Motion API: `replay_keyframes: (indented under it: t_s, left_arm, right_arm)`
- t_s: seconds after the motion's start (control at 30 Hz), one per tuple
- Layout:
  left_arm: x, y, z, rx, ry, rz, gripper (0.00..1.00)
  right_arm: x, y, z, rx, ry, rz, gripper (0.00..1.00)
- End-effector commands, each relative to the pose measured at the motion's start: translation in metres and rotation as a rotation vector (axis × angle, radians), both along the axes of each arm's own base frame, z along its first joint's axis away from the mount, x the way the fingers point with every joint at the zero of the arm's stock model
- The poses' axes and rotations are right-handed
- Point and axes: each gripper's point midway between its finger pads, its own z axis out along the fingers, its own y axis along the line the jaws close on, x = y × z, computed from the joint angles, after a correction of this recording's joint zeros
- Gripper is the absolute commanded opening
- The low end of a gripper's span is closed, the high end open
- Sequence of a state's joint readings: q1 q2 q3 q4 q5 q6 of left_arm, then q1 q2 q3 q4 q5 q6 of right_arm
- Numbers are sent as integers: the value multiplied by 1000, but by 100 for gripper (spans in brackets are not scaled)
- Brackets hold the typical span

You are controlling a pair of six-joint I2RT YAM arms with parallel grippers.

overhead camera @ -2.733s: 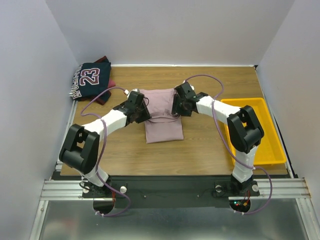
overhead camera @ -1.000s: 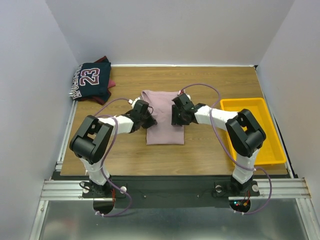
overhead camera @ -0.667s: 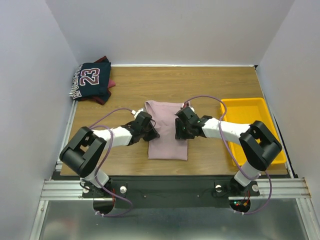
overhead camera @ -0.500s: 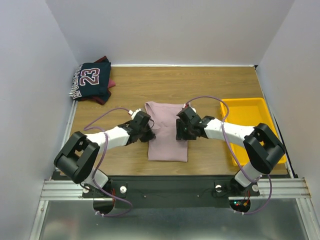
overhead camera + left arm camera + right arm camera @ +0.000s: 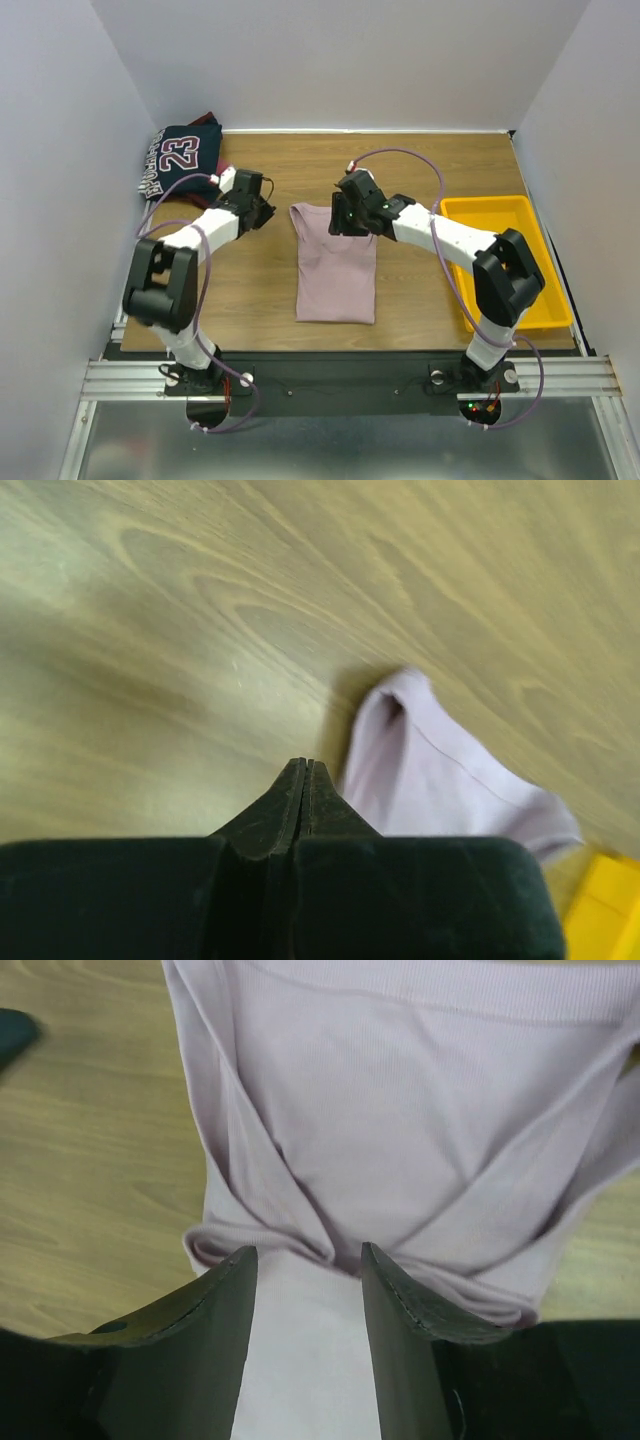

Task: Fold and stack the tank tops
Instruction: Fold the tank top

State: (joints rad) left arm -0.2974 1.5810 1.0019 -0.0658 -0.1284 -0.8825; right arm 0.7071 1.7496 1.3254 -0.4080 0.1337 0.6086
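Observation:
The dusty pink tank top (image 5: 335, 268) lies flat in the middle of the table. My right gripper (image 5: 339, 221) is open just over its far end, with pink folds (image 5: 400, 1110) ahead of the spread fingers (image 5: 225, 1305). My left gripper (image 5: 266, 212) is shut and empty over bare wood, just left of the pink top's far corner (image 5: 440, 780). The navy "23" tank top (image 5: 185, 160) lies at the far left corner on the maroon one (image 5: 222, 167), which only shows at the edges.
A yellow plastic tray (image 5: 505, 300) stands at the right edge of the table; its corner shows in the left wrist view (image 5: 605, 920). White walls close in the table on three sides. Purple cables loop over both arms.
Both grippers pulled the pink top toward the near edge, then moved back to its far end. The left gripper has gone off the cloth to the left. The top now lies longer and flat.

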Motion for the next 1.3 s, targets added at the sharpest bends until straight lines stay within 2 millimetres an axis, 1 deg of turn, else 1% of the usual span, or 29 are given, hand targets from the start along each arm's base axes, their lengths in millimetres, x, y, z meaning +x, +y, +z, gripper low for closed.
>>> replay_keyframes:
  t_s: [0.0, 0.03, 0.07, 0.1, 0.13, 0.23, 0.33, 0.4, 0.43, 0.53, 0.67, 0.77, 0.8, 0.83, 0.87, 0.9, 0.97, 1.0, 1.07, 1.13, 1.17, 1.2, 1.27]
  left_arm:
    - [22, -8, -33, 30, 55, -19, 1]
    - [30, -14, -41, 25, 67, -38, 0]
    - [33, -16, -45, 26, 72, -41, 0]
    - [36, -17, -53, 26, 84, -44, 0]
    - [42, -21, -49, 14, 72, -52, 0]
    - [48, -28, -50, -4, 66, -72, 0]
    - [56, -44, -49, -33, 66, -120, 0]
    - [58, -52, -50, -36, 64, -140, 0]
    - [57, -59, -50, -39, 64, -155, 0]
    - [57, -68, -48, -45, 59, -167, 0]
    - [60, -73, -39, -63, 21, -168, 0]
    - [62, -75, -33, -65, 4, -174, 0]
    - [63, -75, -32, -64, 2, -175, 0]
    - [64, -76, -31, -63, -1, -179, 0]
    - [65, -77, -30, -62, -3, -181, 0]
    - [65, -79, -30, -61, -3, -183, 0]
    - [65, -81, -30, -58, -1, -185, 0]
    - [64, -81, -30, -56, -1, -185, 0]
    - [64, -79, -28, -52, -6, -173, 0]
    - [65, -79, -21, -56, -20, -171, 0]
    - [65, -80, -20, -55, -24, -175, 0]
    - [67, -81, -18, -55, -29, -178, 0]
    - [68, -83, -16, -52, -35, -188, 0]
  right_arm:
    - [25, 0, 11, -14, -53, -12, 51]
    - [27, 1, 13, -13, -58, -11, 51]
    - [29, -1, 12, -19, -56, -13, 51]
    - [30, -2, 12, -19, -56, -18, 51]
    - [30, -3, 11, -21, -56, -19, 51]
    - [31, -7, 9, -27, -52, -27, 51]
    - [30, -11, 5, -36, -45, -36, 51]
    - [31, -15, 3, -41, -42, -44, 51]
    - [30, -16, 2, -42, -40, -45, 51]
    - [31, -19, 1, -45, -37, -52, 51]
    - [30, -22, -4, -60, -33, -58, 51]
    - [34, -35, -12, -97, -33, -103, 51]
    - [38, -45, -14, -98, -26, -129, 51]
    - [41, -50, -16, -95, -19, -142, 51]
    - [47, -62, -19, -100, -11, -169, 50]
    - [49, -69, -20, -106, -11, -184, 50]
    - [55, -82, -19, -117, -16, -215, 50]
    - [59, -92, -16, -118, -24, -240, 50]
    - [65, -104, -12, -120, -33, -269, 50]
    - [70, -119, -8, -129, -48, -314, 50]
    - [70, -119, -7, -127, -49, -316, 50]
    - [72, -129, -8, -133, -48, -341, 50]
    - [74, -138, -11, -135, -38, -364, 50]
